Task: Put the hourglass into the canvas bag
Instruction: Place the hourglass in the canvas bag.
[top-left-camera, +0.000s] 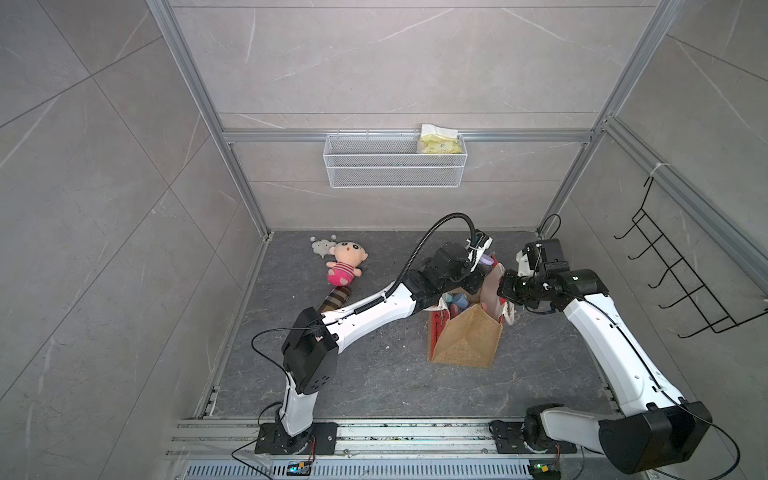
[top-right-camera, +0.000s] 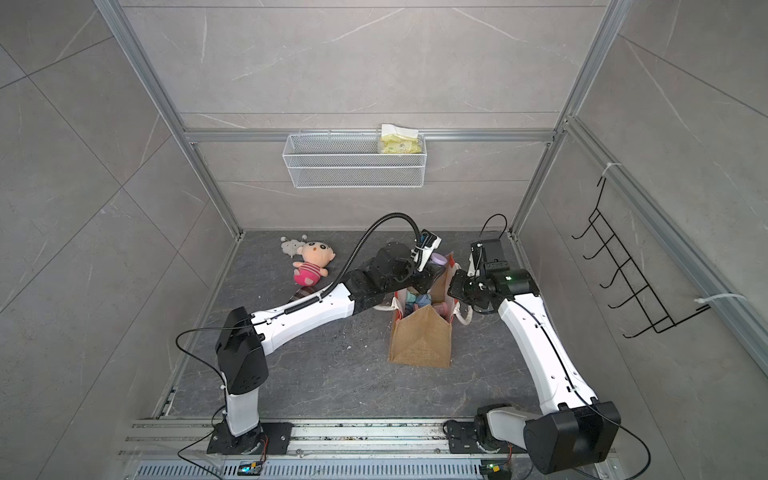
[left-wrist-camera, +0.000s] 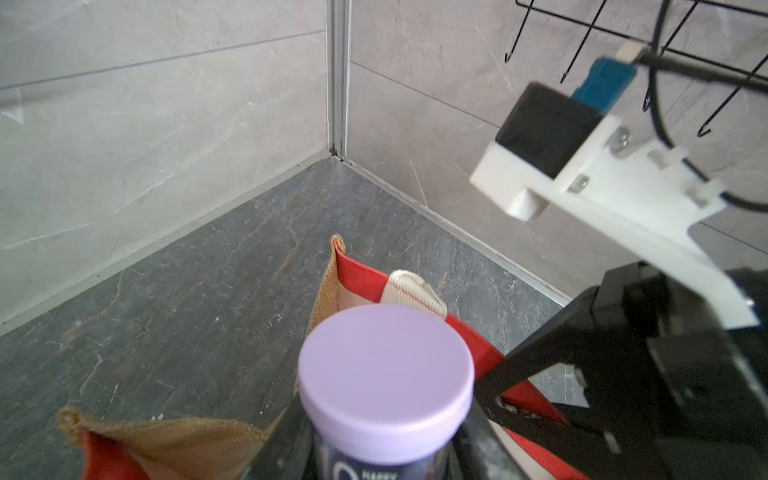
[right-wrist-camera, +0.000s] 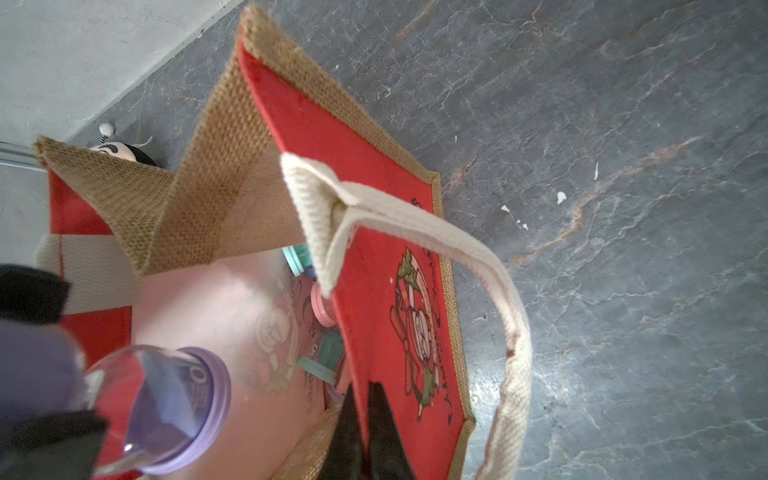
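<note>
While the right gripper (right-wrist-camera: 368, 440) is clamped on the top edge of one red printed panel of the canvas bag (right-wrist-camera: 374, 199), a black finger on each face of the cloth, the left gripper (top-left-camera: 482, 273) grips the hourglass (left-wrist-camera: 386, 374) over the bag's open mouth. Its jaws press on either side of the hourglass. One lilac end cap faces the left wrist camera. The right wrist view shows a clear glass bulb (right-wrist-camera: 124, 386) ending in a lilac cap against the bag's pale pink lining. The hourglass hangs near the bag's far burlap gusset. Whether its lower end is already below the rim cannot be told.

The bag (top-left-camera: 465, 340) stands upright on the dark stone floor (top-left-camera: 374, 382), with its near burlap gusset folded inward in both top views. A white woven handle (right-wrist-camera: 415, 232) loops outward from the pinched panel. Inside the bag, low against that panel, lie teal (right-wrist-camera: 299, 257) and pink (right-wrist-camera: 322, 307) items, too hidden to name.

A plush doll (top-left-camera: 345, 264) in a pink striped outfit lies well apart from the bag, out beyond the red panel opposite the pinched one. A white wire basket (top-left-camera: 395, 166) hangs on the wall behind the bag, higher than its rim. It holds a yellow packet (top-left-camera: 440, 143). A black hook rack (top-left-camera: 681, 270) hangs on the side wall that the pinched panel faces.
</note>
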